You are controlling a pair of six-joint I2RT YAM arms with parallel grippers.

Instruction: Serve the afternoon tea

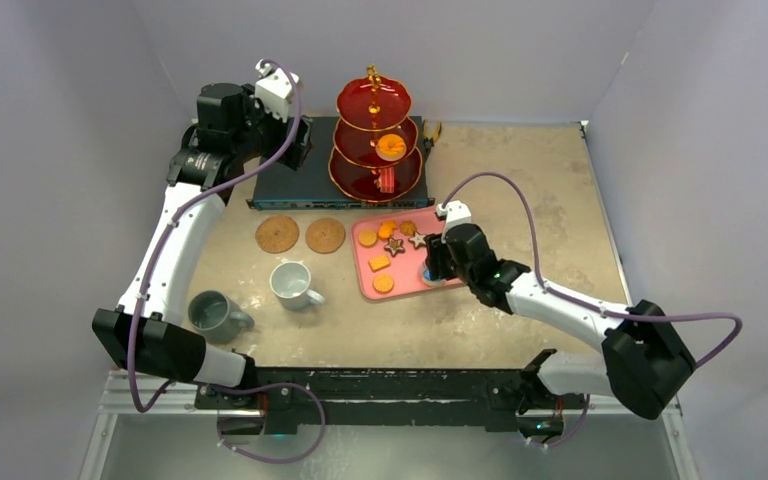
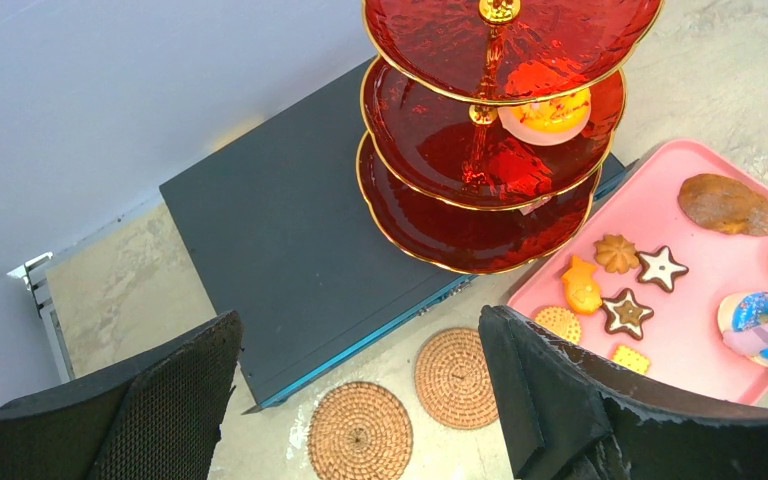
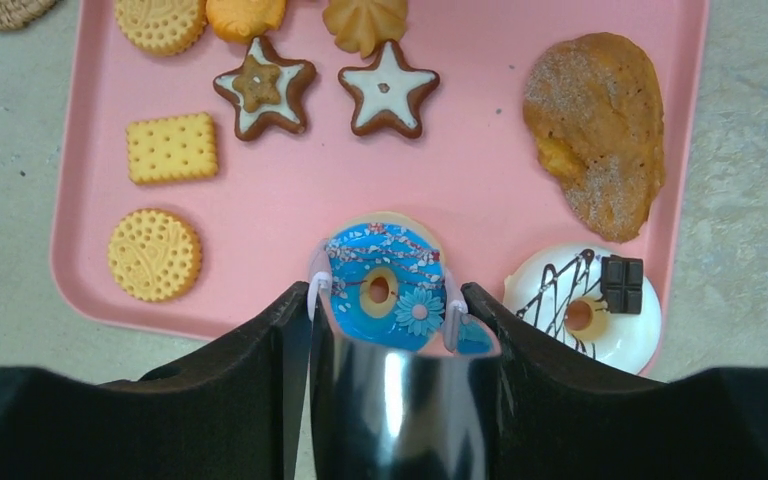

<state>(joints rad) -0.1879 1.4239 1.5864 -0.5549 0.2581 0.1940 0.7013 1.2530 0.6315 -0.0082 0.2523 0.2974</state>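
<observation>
My right gripper [image 3: 385,297] is shut on shiny metal tongs [image 3: 400,400]. The tongs' white tips sit on either side of a blue iced toy donut [image 3: 385,285] at the near edge of the pink tray [image 3: 480,170]. Several other toy pastries lie on the tray, among them a white donut [image 3: 585,305]. The red three-tier stand [image 1: 373,140] carries an orange pastry [image 1: 392,146] on its middle tier and a small red piece [image 1: 388,181] on the bottom tier. My left gripper [image 2: 358,330] is open and empty, high above the dark box, left of the stand.
The stand rests on a flat dark blue-grey box [image 2: 290,240] at the back. A white mug [image 1: 290,284] and a grey mug [image 1: 215,315] stand on the table at the front left. Walls close in the back and both sides.
</observation>
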